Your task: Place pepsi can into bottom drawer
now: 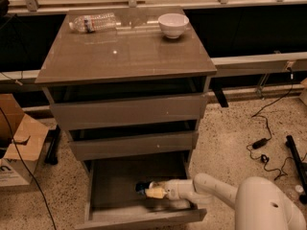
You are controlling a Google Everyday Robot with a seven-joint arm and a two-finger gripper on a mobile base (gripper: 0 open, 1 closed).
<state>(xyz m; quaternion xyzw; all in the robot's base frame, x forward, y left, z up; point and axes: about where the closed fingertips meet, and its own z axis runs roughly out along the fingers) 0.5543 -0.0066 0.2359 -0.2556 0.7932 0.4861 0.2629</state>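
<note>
Since the gripper (152, 191) is low inside the bottom drawer (139, 219), with the pepsi can (141, 188) right at its tip, the step in hand looks like the putting-down one. The can is inside the bottom drawer, near the middle of its floor. I cannot tell if the gripper is clamped on the can or has let go of it. The two are touching or very close, and that is all that shows. I also cannot tell if the can sits on the drawer floor or hangs just over it.

The white arm (211, 188) comes into the bottom drawer from its right side.

I think the job is almost done. The next move needs care: get the can all the way down onto the floor of the bottom drawer, let it go, then pull the gripper out to the right without bumping the can.

Now the count, going out from the bottom drawer:
- One gripper and one pepsi can, both inside it.
- Three drawers in all: this one pulled open, and two more (127, 111) stacked above it.
- One water bottle (93, 22) and one white bowl (173, 25), high above it on the cabinet top (124, 51) — the bottle lies on its side.
- One cardboard box (19, 143) on the ground to its left.
</note>
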